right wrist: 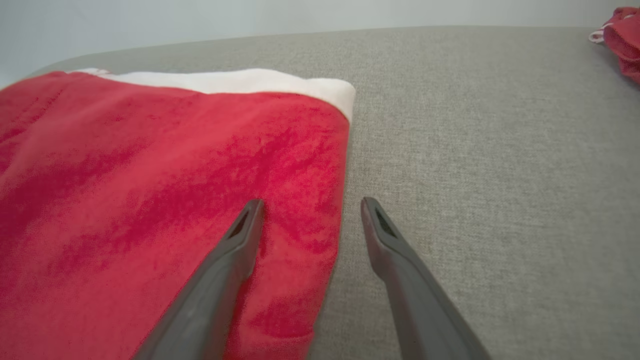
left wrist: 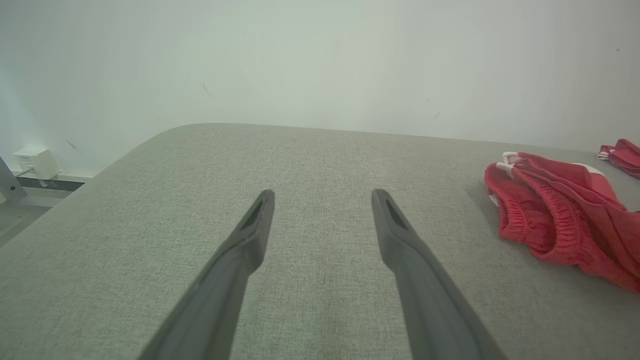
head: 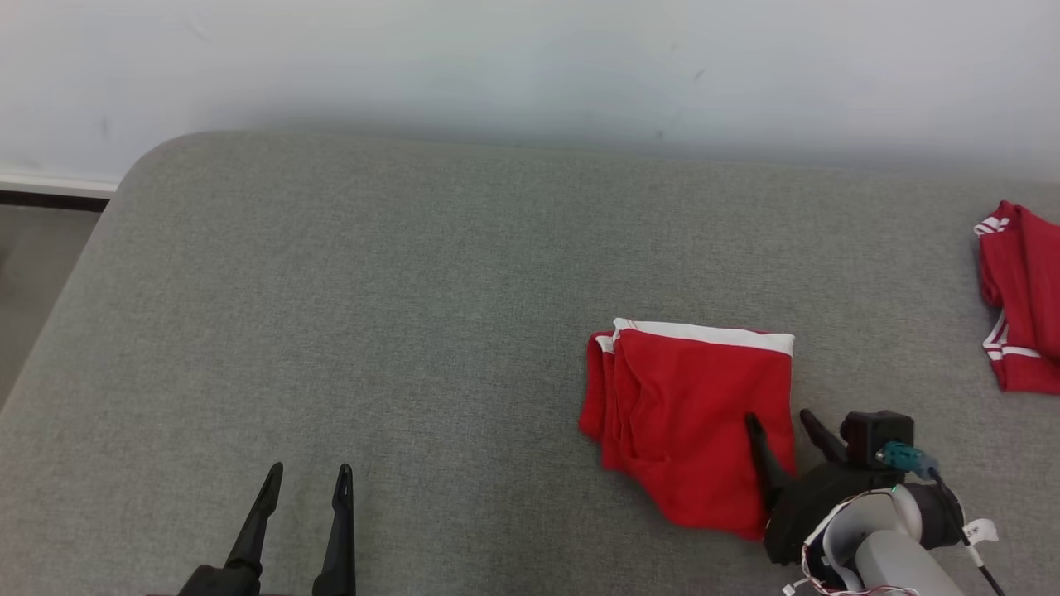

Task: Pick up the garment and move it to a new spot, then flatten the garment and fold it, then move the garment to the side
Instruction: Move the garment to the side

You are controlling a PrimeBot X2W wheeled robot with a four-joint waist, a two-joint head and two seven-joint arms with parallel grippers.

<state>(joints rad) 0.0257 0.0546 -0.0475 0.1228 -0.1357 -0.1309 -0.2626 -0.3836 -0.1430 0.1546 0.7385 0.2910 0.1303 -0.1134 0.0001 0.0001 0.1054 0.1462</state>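
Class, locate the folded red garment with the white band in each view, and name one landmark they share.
Head view: folded garment, lower right of centre.
Left wrist view: garment, right edge.
Right wrist view: garment, left half.
Shared landmark: second red garment, far right everywhere.

Grey fabric surface (head: 331,290) (rounded corner) — plain white wall (head: 497,66) behind.

I seem to be in a plain test room or lab rather than a home. A bare, lightly marked white wall (head: 530,66) stands right behind my grey fabric-covered surface (head: 331,290). Low on the wall are a dark skirting strip (head: 50,199) and a small white box (left wrist: 36,161), perhaps a socket.
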